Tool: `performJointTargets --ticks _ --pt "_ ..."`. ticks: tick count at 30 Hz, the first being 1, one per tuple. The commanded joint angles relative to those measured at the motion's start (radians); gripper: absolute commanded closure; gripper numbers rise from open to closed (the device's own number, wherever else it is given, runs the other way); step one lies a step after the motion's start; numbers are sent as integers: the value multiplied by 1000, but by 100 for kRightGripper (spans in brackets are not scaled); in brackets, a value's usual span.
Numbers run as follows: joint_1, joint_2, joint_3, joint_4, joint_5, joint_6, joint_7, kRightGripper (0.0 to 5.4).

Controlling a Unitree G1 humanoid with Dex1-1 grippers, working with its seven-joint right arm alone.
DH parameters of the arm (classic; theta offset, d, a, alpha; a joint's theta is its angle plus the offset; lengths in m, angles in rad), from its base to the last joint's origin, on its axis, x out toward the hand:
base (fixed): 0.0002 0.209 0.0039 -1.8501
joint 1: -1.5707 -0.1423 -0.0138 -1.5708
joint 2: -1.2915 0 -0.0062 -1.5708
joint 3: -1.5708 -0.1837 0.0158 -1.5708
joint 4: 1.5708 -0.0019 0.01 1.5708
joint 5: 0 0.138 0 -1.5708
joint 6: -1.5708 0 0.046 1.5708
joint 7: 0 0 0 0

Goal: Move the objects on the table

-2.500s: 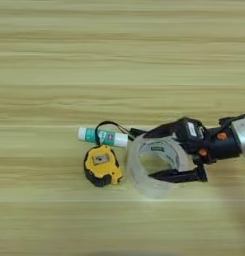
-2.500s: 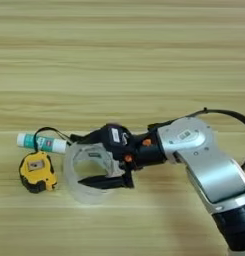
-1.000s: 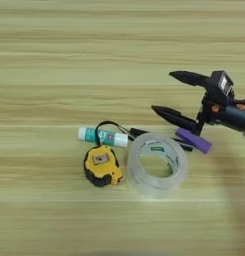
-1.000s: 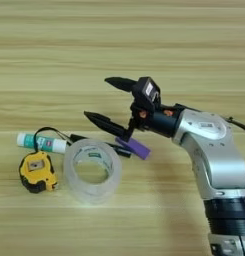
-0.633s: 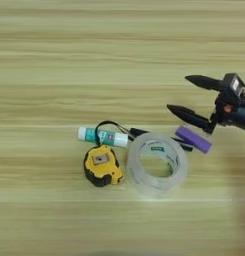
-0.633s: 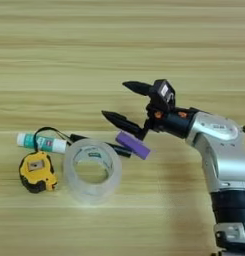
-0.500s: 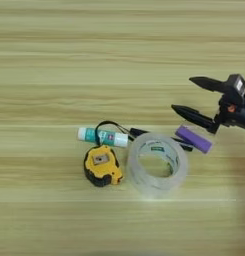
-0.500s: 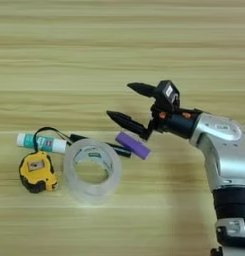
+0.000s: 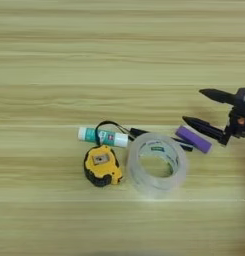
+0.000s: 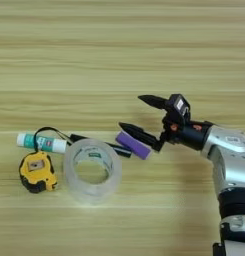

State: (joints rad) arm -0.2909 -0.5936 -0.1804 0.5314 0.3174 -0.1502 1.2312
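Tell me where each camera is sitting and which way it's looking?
Left eye view: on the robot's head, looking down at the table; only the gripper and a bit of wrist show at the right edge.
Right eye view: beside it on the head, also looking down; reaches further right, showing the gripper and the silver forearm.
Both share the tape roll, tape measure, glue stick, pen and purple cylinder.

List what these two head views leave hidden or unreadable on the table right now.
- Black pen: its middle lies behind the clear tape roll in both views, so its full length is unclear.
- Right gripper: the left eye view's right edge cuts off its base and arm.
- Glue stick label: print too small to read.
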Motion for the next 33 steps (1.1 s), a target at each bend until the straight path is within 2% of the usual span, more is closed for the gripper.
performJointTargets --ticks 1,4,8,13,26,33 --pt "-42 -41 -33 -16 21 -34 -6 5" --pt "-28 -50 -18 -7 13 -24 30 5" --pt "-17 -64 10 19 -36 -46 44 5" --pt "-17 -79 36 66 -99 -89 33 5" --pt "-34 -91 57 149 -153 -143 28 5" --pt "-41 -102 79 206 -207 -185 1 5"
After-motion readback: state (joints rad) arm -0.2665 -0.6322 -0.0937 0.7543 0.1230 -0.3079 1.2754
